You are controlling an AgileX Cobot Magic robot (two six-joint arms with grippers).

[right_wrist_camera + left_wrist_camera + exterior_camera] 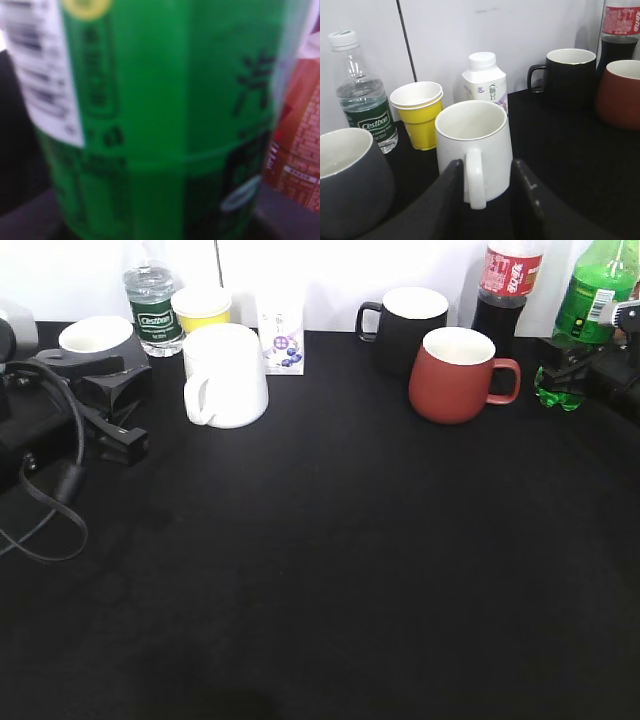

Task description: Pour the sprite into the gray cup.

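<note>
Black tabletop (330,570): right gripper (590,365) at sprite (592,295), grip unclear; left gripper (487,200) open, empty. Next: let go of sprite and withdraw.

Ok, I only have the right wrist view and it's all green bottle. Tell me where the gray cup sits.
Observer: The gray cup stands at the far left back of the table; the sprite is at the far right back.
Operator: Name what stands between them.
Observer: Going left from the sprite along the back: a cola bottle, a red mug, a black mug, a small carton, a white mug, a yellow cup and a water bottle.
Operator: Report the left gripper.
Observer: The left gripper is open and faces the white mug's handle; the gray cup is at the left of its view.
</note>
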